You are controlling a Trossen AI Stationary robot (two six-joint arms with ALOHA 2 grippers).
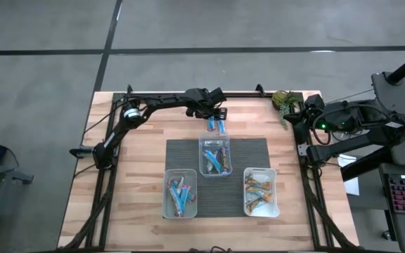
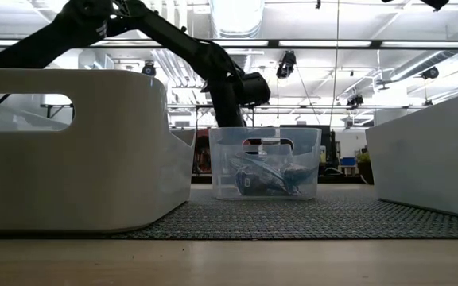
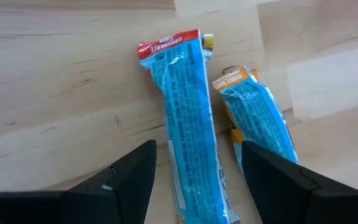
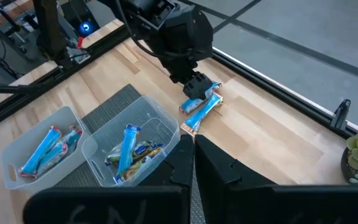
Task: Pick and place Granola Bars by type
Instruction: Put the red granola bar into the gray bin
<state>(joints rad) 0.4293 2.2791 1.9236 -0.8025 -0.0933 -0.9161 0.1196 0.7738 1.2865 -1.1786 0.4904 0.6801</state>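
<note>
Two blue-wrapped Granola Bars [image 3: 188, 118] lying flat side by side on the bare wooden table [image 3: 55, 74], just beyond the far edge of the grey mat: one with a red end [image 3: 166, 45], the other with an orange end [image 3: 234, 78]. More bars heaped in three tubs on the mat: blue-and-dark mix [image 1: 215, 159], blue with red ends [image 1: 180, 193], tan-orange [image 1: 259, 191].

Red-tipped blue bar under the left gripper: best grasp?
Grip the red-tipped bar across its narrow width at mid-length, coming straight down. It lies flat on the table, and the open left gripper already straddles it. The orange-tipped bar lies close alongside, so one finger must fit between them.
</note>
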